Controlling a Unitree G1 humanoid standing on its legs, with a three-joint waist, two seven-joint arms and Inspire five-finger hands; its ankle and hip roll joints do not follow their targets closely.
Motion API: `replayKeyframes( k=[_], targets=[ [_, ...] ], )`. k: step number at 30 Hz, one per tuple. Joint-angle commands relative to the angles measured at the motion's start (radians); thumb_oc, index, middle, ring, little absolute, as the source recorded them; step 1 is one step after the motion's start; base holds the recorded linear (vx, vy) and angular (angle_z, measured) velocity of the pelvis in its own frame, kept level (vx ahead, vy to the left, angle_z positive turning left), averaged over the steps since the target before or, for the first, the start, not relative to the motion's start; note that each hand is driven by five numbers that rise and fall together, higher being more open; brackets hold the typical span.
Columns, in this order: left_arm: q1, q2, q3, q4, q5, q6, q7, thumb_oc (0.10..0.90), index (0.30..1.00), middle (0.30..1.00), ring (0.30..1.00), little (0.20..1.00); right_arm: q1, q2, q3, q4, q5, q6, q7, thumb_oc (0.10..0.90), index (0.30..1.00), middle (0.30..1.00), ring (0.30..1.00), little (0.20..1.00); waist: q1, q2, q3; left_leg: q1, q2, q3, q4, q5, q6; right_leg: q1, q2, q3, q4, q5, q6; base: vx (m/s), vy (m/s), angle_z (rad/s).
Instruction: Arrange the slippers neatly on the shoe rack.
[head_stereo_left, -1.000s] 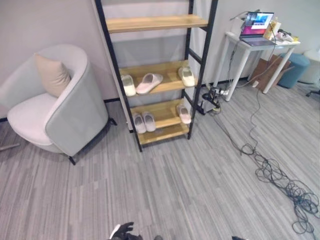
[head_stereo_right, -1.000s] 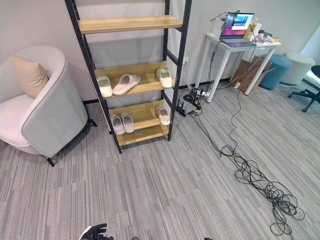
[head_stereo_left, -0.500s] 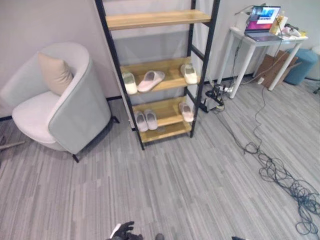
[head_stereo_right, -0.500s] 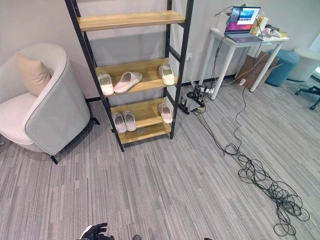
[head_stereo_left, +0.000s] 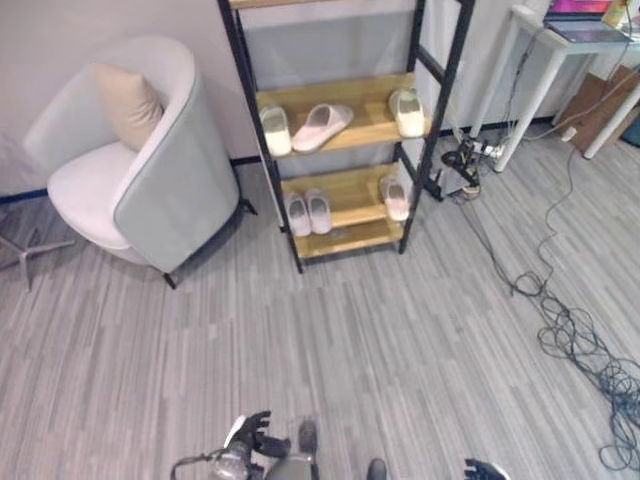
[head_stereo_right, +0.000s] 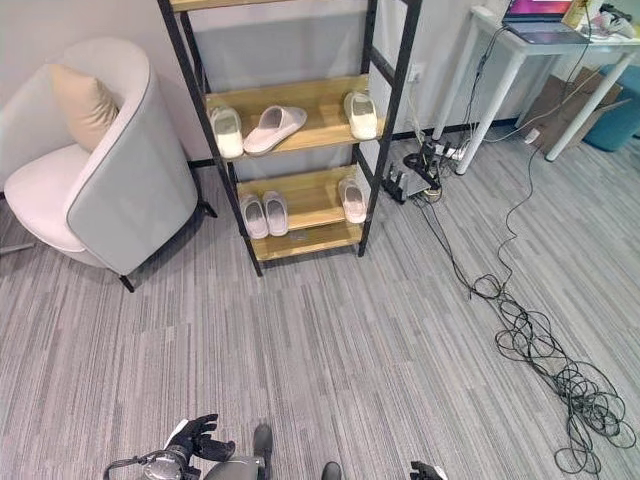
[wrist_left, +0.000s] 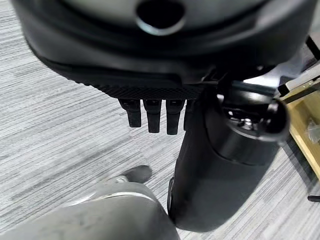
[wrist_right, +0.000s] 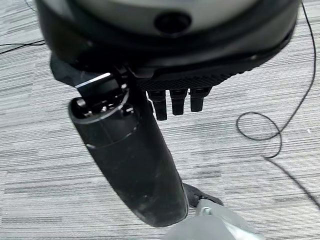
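The shoe rack (head_stereo_left: 346, 122) has a black frame and wooden shelves and stands against the far wall. Its middle shelf holds a white slipper (head_stereo_left: 275, 130), a pink slipper (head_stereo_left: 322, 126) lying askew, and another white slipper (head_stereo_left: 406, 112) at the right end. On the lower shelf a pale pair (head_stereo_left: 308, 212) sits side by side, with a single slipper (head_stereo_left: 395, 197) to the right. My left hand (head_stereo_left: 250, 440) hangs low over the carpet, far from the rack, open and holding nothing. My right hand (head_stereo_left: 483, 468) is at the bottom edge, fingers (wrist_right: 172, 102) relaxed, also holding nothing.
A grey armchair (head_stereo_left: 140, 170) with a beige cushion (head_stereo_left: 128, 104) stands left of the rack. A white desk (head_stereo_left: 545, 60) is at the right. A power strip (head_stereo_left: 462, 172) and a tangle of cables (head_stereo_left: 585, 345) lie on the carpet to the right.
The whole picture has shifted: the camera has tilted down and come nearer the rack. More of both hands shows at the bottom. The slippers lie as before.
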Motion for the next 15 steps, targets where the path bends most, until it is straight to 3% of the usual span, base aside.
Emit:
replayKeyframes(
  k=[1,4,6,8,9,10,13,15],
  targets=[
    [0.034,-0.005,-0.007,0.027,0.031,-0.006,0.002,0.800,0.900,0.900,0.900,0.900,0.021,-0.043,0.018,-0.027,-0.006,-0.013,-0.017,0.800,0.900,0.900,0.900,0.900,0.031,-0.013,-0.050,-0.030,-0.009,0.009,0.109,-0.060,0.022,0.038,0.025,0.054,0.061,-0.111,0.099,0.31,0.141,-0.62],
    [0.038,-0.003,0.001,0.030,0.031,-0.007,0.003,0.800,0.900,0.900,0.900,0.900,0.021,-0.034,0.024,-0.022,-0.024,-0.010,-0.013,0.800,0.900,0.900,0.900,0.900,0.049,-0.028,-0.065,-0.024,-0.028,0.016,0.119,-0.084,0.047,0.051,-0.004,0.070,0.102,-0.122,0.121,0.19,0.110,-0.52],
    [0.038,0.001,0.010,0.024,0.022,-0.007,0.002,0.800,0.900,0.900,0.900,0.900,0.018,-0.028,0.029,-0.027,-0.035,-0.007,-0.003,0.800,0.900,0.900,0.900,0.900,0.062,-0.031,-0.069,0.003,-0.038,0.020,0.107,-0.108,0.073,0.012,-0.025,0.074,0.207,-0.110,0.146,0.19,0.141,-0.32],
    [0.031,0.007,0.011,0.009,0.012,-0.007,0.003,0.800,0.900,0.900,0.900,0.900,0.007,-0.031,0.035,-0.038,-0.048,-0.005,0.003,0.800,0.900,0.900,0.900,0.900,0.062,-0.021,-0.057,0.037,-0.053,0.015,0.101,-0.127,0.101,-0.067,-0.053,0.065,0.361,-0.032,0.189,0.18,0.158,-0.30],
    [0.024,0.015,0.009,0.002,0.007,-0.005,0.006,0.800,0.900,0.900,0.900,0.900,-0.003,-0.036,0.036,-0.056,-0.044,-0.008,0.005,0.800,0.900,0.900,0.900,0.900,0.039,-0.007,-0.039,0.081,-0.062,-0.010,0.100,-0.149,0.127,-0.140,-0.052,0.093,0.509,0.054,0.210,0.14,0.126,-0.23],
    [0.024,0.014,0.010,0.002,0.007,-0.005,0.006,0.800,0.900,0.900,0.900,0.900,-0.003,-0.037,0.036,-0.057,-0.044,-0.007,0.005,0.800,0.900,0.900,0.900,0.900,0.039,-0.008,-0.037,0.082,-0.063,-0.010,0.101,-0.151,0.128,-0.141,-0.053,0.093,0.514,0.052,0.211,0.16,0.125,0.00],
    [0.022,0.021,0.003,0.004,0.016,-0.003,0.005,0.800,0.900,0.900,0.900,0.900,-0.010,-0.039,0.037,-0.069,-0.042,-0.010,0.004,0.800,0.900,0.900,0.900,0.900,0.008,0.031,-0.024,0.155,-0.055,-0.048,0.081,-0.177,0.141,-0.248,-0.040,0.094,0.587,0.035,0.179,0.23,0.068,0.26],
    [0.021,0.020,0.004,0.007,0.018,-0.004,0.002,0.800,0.900,0.900,0.900,0.900,-0.011,-0.042,0.041,-0.076,-0.039,-0.012,0.007,0.800,0.900,0.900,0.900,0.900,-0.015,0.038,-0.020,0.203,-0.059,-0.075,0.061,-0.194,0.138,-0.295,-0.029,0.091,0.524,0.001,0.161,0.34,-0.042,0.06]
  ],
)
